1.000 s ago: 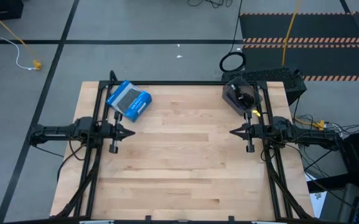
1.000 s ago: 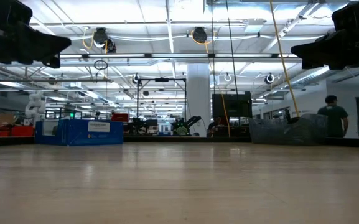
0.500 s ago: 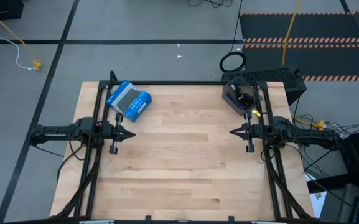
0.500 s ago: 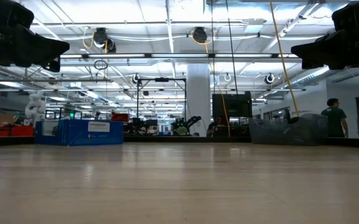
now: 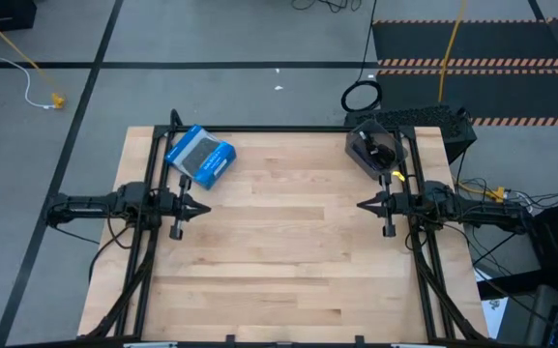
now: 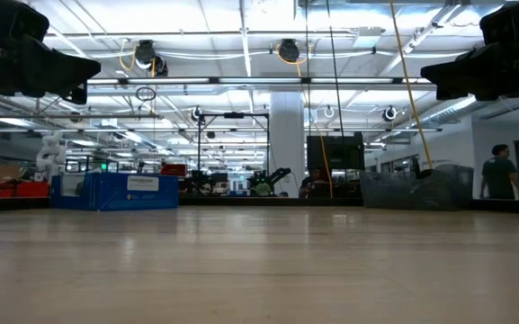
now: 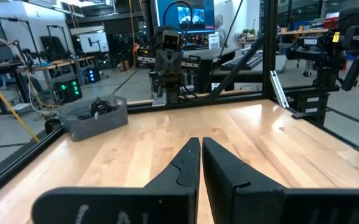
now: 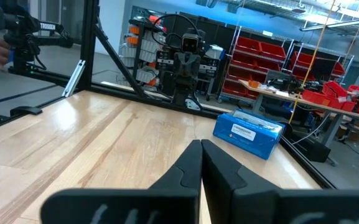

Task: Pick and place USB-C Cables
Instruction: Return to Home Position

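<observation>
Status: looks like end of job, homing step. USB-C cables (image 5: 383,151) down in grey bin (image 5: 356,157) at far right table corner, showing as one dark tangle; can't separate the three or pick out the blue one. Same dark loops visible above bin rim in left wrist view. No loose cable anywhere on table (image 5: 288,261).

Left gripper (image 5: 204,206) near left side of table, tips pointing inward, fingers pressed together, pinching nothing. Right gripper (image 5: 363,205) mirrored near right side, just on near side of bin, likewise pressed together and empty. Both carried high off the wood per low view, well apart, facing each other across the centre. Reads as parked pose: closed and raised to keep clear of work area, symmetric for a known start state.

Blue-and-grey box (image 5: 201,158) at far left corner, apart from both arms; not part of job. Black cable hoop (image 5: 361,97) on floor beyond table, also out of scope. Person (image 6: 499,173) in room far behind, nowhere near arms.

Judgement: nothing left to pick; only remaining need is confirming arms at home. Risk minimal: nothing held, nothing close to either set of tips.
</observation>
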